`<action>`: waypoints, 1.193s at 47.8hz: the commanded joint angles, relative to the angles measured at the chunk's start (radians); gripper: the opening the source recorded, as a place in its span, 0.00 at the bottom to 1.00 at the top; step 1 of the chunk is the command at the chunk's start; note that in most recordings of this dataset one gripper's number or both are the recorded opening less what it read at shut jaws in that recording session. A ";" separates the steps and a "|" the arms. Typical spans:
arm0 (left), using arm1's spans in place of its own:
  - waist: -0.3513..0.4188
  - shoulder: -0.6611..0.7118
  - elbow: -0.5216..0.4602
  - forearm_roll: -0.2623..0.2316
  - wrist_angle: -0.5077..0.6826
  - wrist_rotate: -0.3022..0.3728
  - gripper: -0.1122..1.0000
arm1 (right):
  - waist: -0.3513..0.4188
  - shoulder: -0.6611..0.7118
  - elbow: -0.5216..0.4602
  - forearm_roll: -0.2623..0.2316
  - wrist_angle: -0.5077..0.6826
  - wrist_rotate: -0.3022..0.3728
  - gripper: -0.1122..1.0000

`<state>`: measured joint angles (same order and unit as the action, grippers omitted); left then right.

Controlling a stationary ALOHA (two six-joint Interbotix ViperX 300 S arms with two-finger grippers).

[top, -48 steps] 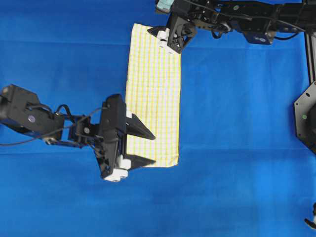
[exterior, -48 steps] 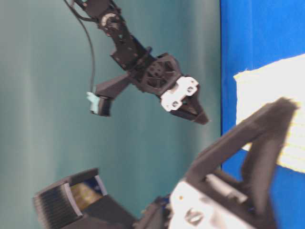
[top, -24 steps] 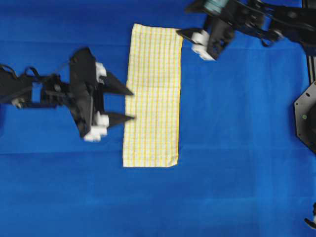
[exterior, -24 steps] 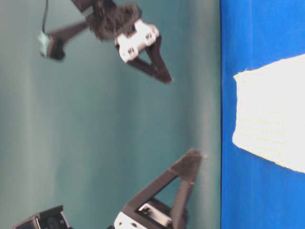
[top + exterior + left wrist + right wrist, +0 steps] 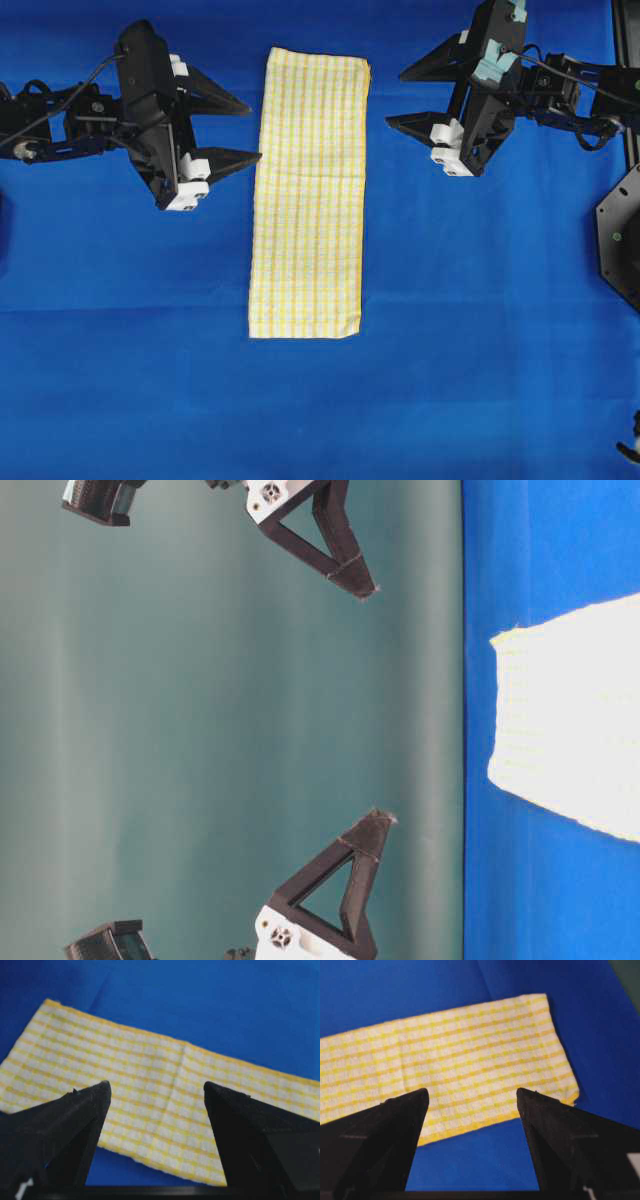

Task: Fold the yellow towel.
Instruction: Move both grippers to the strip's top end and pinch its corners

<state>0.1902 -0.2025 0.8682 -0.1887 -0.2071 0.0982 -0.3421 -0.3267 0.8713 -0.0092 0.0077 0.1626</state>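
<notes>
Towel time: the yellow towel [image 5: 308,195] lies flat as a long narrow strip down the middle of the blue table cover [image 5: 480,330], apparently folded lengthwise already. Left gripper [image 5: 238,130] hangs just off its left edge, right gripper [image 5: 398,98] off its right, near the far end, both released wide and gripping nothing, clear of the cloth. My call for a clean next fold: each gripper drops onto one far corner, pinches the whole stack of layers at the hem, lifts level together and carries it over to the near end, edges matched. No brand, label or writing readable anywhere
</notes>
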 commanded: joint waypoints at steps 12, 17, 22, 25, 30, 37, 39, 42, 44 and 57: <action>0.087 0.066 -0.034 0.003 -0.025 0.005 0.72 | -0.089 0.117 -0.071 0.021 -0.037 0.003 0.76; 0.132 0.141 -0.057 0.005 -0.051 0.006 0.73 | -0.120 0.192 -0.098 0.026 -0.064 0.003 0.76; 0.172 0.212 -0.087 0.003 -0.067 0.006 0.73 | -0.152 0.268 -0.126 0.044 -0.091 0.005 0.76; 0.195 0.245 -0.107 0.003 -0.069 0.006 0.74 | -0.167 0.307 -0.140 0.060 -0.109 0.005 0.76; 0.241 0.296 -0.137 0.005 -0.072 0.006 0.77 | -0.189 0.371 -0.160 0.078 -0.153 0.005 0.76; 0.295 0.348 -0.155 0.003 -0.104 0.006 0.83 | -0.207 0.437 -0.176 0.114 -0.190 0.005 0.78; 0.304 0.362 -0.158 0.003 -0.117 0.006 0.85 | -0.212 0.453 -0.179 0.124 -0.198 0.005 0.79; 0.313 0.380 -0.164 0.003 -0.133 0.005 0.86 | -0.215 0.477 -0.183 0.138 -0.216 0.005 0.80; 0.316 0.393 -0.167 0.005 -0.140 0.005 0.87 | -0.215 0.488 -0.186 0.146 -0.222 0.005 0.82; 0.310 0.483 -0.218 0.003 -0.149 -0.006 0.87 | -0.215 0.563 -0.193 0.206 -0.273 0.005 0.83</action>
<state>0.5047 0.2807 0.6765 -0.1871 -0.3467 0.0966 -0.5584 0.2393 0.7010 0.1856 -0.2454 0.1672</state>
